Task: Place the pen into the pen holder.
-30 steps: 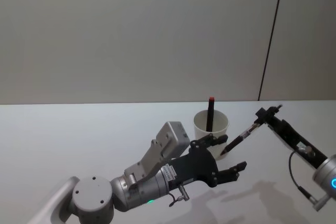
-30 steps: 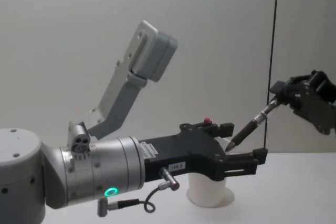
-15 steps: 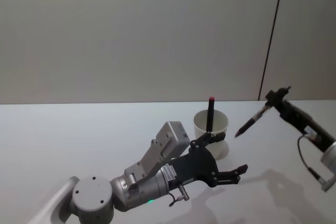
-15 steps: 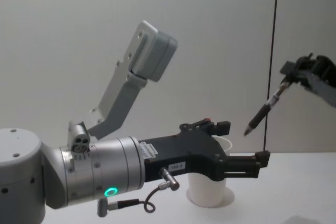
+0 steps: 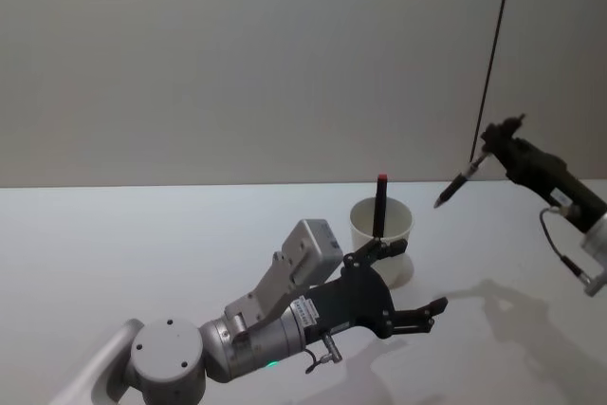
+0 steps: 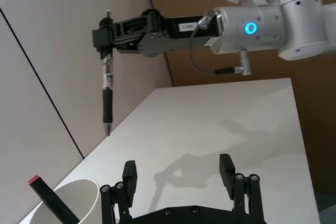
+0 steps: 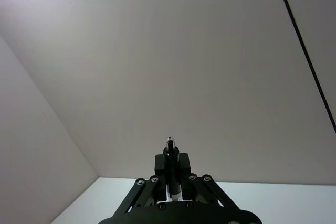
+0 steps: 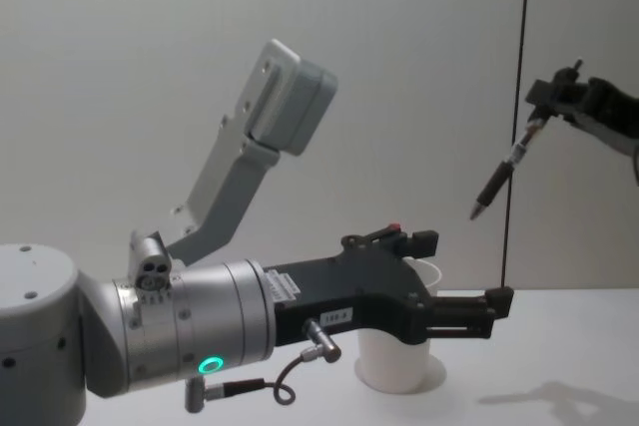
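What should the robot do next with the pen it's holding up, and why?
Probably carry it sideways toward the pen holder. The right gripper holds the pen by its top, tip pointing down, high in the air and off to the cup's right, not over its opening. The open left gripper sits beside the cup, which already has a red-capped pen.

A white table (image 5: 142, 244) meets a grey wall (image 5: 237, 64).

Soft, even light from overhead fills the room. The pale surface (image 5: 114, 263) carries faint grey arm shadows near its right side. No glare anywhere; focus is crisp, though the right wrist view dims toward one corner.
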